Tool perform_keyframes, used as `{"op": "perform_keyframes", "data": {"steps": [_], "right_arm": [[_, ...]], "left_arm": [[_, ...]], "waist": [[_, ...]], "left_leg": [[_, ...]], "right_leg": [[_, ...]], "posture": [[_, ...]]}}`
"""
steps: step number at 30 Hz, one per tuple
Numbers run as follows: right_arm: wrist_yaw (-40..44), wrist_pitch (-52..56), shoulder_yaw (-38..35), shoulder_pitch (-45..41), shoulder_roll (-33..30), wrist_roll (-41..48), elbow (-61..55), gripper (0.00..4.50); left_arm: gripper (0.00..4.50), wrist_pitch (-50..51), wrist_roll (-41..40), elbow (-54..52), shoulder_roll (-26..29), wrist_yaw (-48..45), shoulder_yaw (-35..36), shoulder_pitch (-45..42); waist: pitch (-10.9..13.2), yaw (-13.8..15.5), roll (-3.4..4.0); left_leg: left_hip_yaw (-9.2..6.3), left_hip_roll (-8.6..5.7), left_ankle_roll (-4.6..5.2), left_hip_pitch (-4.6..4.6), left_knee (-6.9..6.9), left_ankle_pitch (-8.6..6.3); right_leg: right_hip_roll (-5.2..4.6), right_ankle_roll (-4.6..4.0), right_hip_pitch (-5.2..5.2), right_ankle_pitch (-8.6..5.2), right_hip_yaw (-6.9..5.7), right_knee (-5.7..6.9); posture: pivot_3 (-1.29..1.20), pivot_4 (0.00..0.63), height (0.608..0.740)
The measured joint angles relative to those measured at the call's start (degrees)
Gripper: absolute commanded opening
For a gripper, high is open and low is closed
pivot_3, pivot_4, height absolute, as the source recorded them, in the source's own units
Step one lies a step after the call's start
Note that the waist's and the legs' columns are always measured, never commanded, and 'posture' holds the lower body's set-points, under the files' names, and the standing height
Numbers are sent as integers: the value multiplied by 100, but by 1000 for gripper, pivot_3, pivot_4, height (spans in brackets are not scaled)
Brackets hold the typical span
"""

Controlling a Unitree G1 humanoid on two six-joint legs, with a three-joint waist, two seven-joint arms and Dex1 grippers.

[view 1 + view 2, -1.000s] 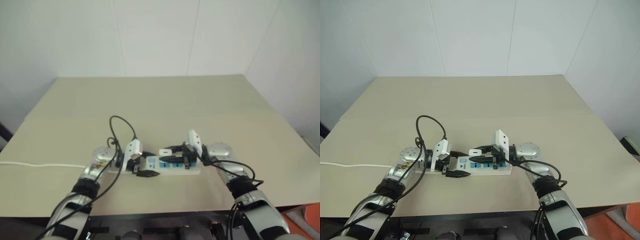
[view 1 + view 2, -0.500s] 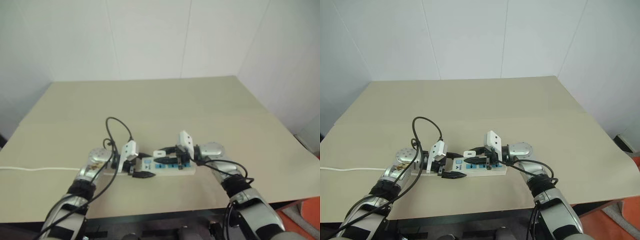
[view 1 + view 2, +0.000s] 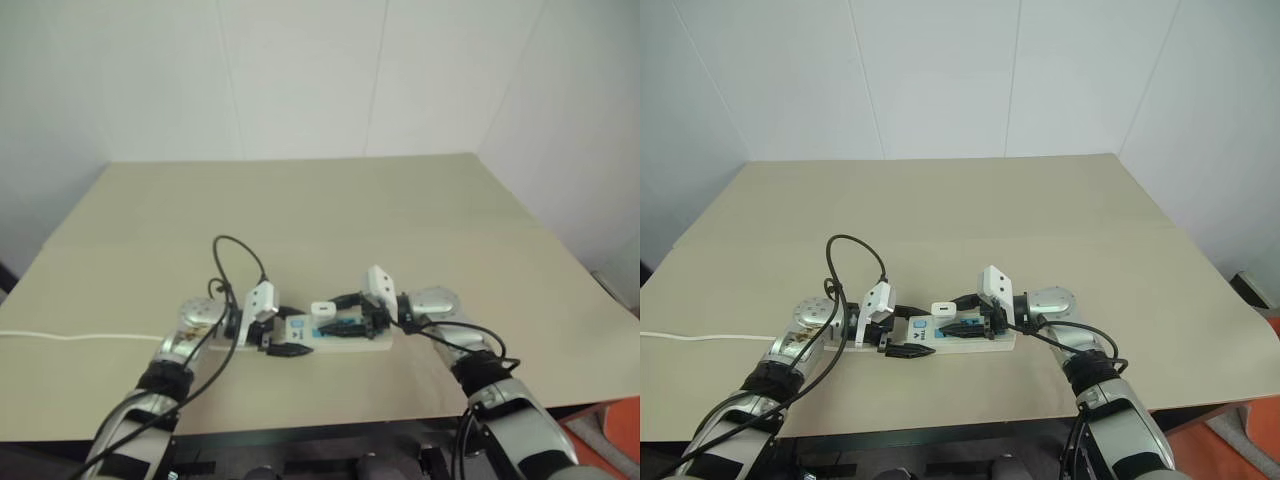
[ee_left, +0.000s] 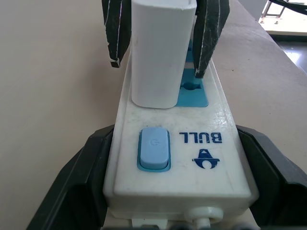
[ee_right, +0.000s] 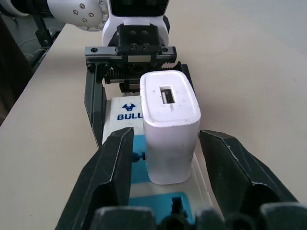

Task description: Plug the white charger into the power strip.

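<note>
The power strip (image 3: pixel 985 338) lies on the tan table near the front edge. Standing upright in the socket beside the blue switch (image 4: pixel 153 148) is the white charger (image 5: pixel 170 129). My right gripper (image 5: pixel 168 139) is open: its black fingers (image 5: pixel 112 163) flank the charger with a gap on each side. The left gripper (image 4: pixel 175 139) is shut on the power strip, its fingers (image 4: pixel 76 182) pressed against both sides of the switch end. Seen from the head, both grippers face each other along the strip, the charger (image 3: pixel 943 309) between them.
A thin white cord (image 3: pixel 700 337) runs off the table's left side. A black cable (image 3: pixel 855 250) loops up over my left wrist. The table's front edge (image 3: pixel 940 430) is close in front of the strip, and an orange object (image 3: pixel 1240 445) sits on the floor at the right.
The right gripper's fingers have spread away from the charger, which now stands by itself in the strip. The left gripper keeps its hold. The camera has shifted slightly.
</note>
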Motion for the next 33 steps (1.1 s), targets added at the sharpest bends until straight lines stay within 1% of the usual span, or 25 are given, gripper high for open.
{"op": "perform_keyframes", "data": {"steps": [9, 11, 13, 15, 19, 23, 24, 26, 31, 33], "right_arm": [[1, 1, -97, 23, 47, -3, -7, 2712], [47, 84, -119, 28, -43, -1, -155, 2712], [126, 268, -143, 74, -223, 5, -350, 2734], [254, 537, -186, 193, -502, 48, -675, 2734], [517, 1038, -472, 435, -1196, 378, -1593, 2734], [571, 1325, -763, 589, -1683, 642, -2182, 2734], [571, 1389, -833, 634, -1782, 688, -2274, 2734], [591, 1494, -1039, 764, -2090, 807, -2413, 2734], [560, 1638, -1626, 1148, -2696, 1045, -2736, 2734], [504, 1656, -1873, 1441, -2885, 1102, -2846, 2734]], "left_arm": [[3307, 100, 2, -183, 19, 59, 53, 126], [3307, 106, 10, -178, -9, 60, 52, 107], [4033, 124, 11, -170, -44, 73, 51, 92], [4449, 248, 29, -97, -60, 151, 60, 64], [4449, 341, 29, -37, -125, 151, 119, -18], [4449, 383, -27, -202, -66, 60, 151, -17], [4449, 477, -127, -372, 32, -41, 166, -2], [4449, 747, -444, -959, 450, -344, 349, 56], [4449, 1851, -1377, -2435, 1625, -701, 1109, 356], [4449, 2100, -1562, -2752, 2076, -729, 1430, 587]], "waist": [[-4, -11, -3], [-3, -8, -2], [-1, 6, -1], [8, 26, 7], [19, 64, 22], [22, 71, 18], [23, 70, 18], [24, 66, 18], [51, 58, 25], [55, 64, 25]], "left_leg": [[0, 0, 0, 0, 0, 0], [0, -1, 0, -4, 0, 0], [0, -1, 0, -9, 0, 0], [0, -3, 0, -23, 0, 0], [0, -3, 0, -42, 0, -1], [0, -2, -2, -62, 0, -2], [1, -2, -2, -76, 1, -2], [2, -1, -2, -119, 4, -1], [2, 1, -1, -123, 0, -3], [4, 0, -1, -120, 0, -4]], "right_leg": [[0, 0, 0, 0, 0, -1], [0, 0, -5, 0, 0, -1], [0, 0, -9, 0, 0, -2], [-1, 1, -22, 0, 0, -2], [-1, 3, -36, -2, 0, -9], [-1, 4, -54, -2, -1, -11], [-1, 4, -68, -2, 0, -8], [-1, 2, -119, 0, 2, 2], [-2, 1, -124, 0, 1, -1], [-4, 3, -122, -2, 1, -3]], "posture": [[0, 150, 740], [0, 150, 740], [0, 150, 740], [0, 150, 740], [0, 150, 740], [0, 150, 740], [0, 150, 740], [0, 150, 740], [0, 150, 740], [0, 150, 740]]}}
